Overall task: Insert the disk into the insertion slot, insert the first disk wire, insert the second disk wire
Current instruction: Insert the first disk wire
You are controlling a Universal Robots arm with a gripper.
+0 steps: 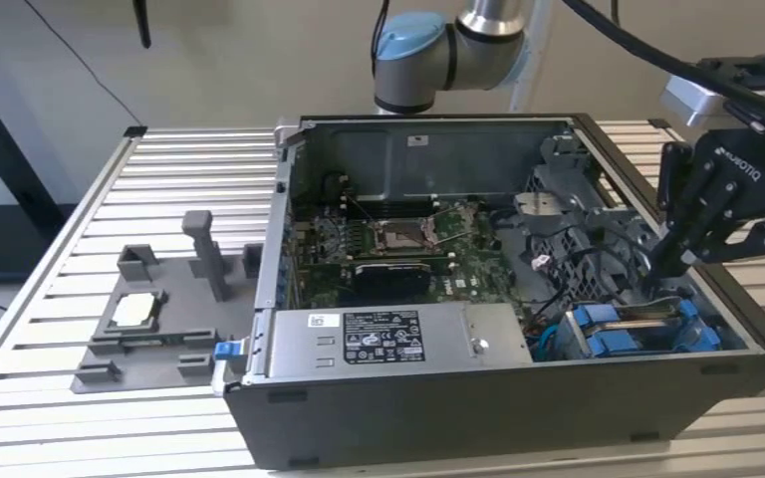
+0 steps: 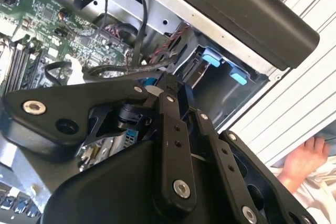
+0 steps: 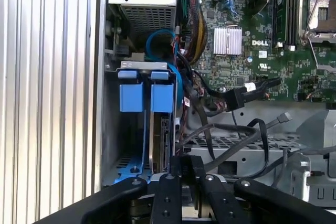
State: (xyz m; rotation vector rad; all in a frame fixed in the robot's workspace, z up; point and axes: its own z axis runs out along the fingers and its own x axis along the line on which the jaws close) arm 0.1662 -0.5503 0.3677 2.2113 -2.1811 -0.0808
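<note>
The disk (image 3: 161, 99) sits edgewise in the insertion slot (image 3: 113, 129). The gripper (image 3: 188, 162) hangs beside it, presumably for wiring. Its jaws are closed, contents indeterminable.

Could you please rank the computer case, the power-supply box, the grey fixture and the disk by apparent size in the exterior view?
1. computer case, clearly largest.
2. power-supply box and grey fixture: they look alike, so I leave them unranked.
3. disk, smallest.

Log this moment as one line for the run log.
disk: seated in insertion slot | end effector: just above slot, beside loose black cables | grip: cannot tell
</note>
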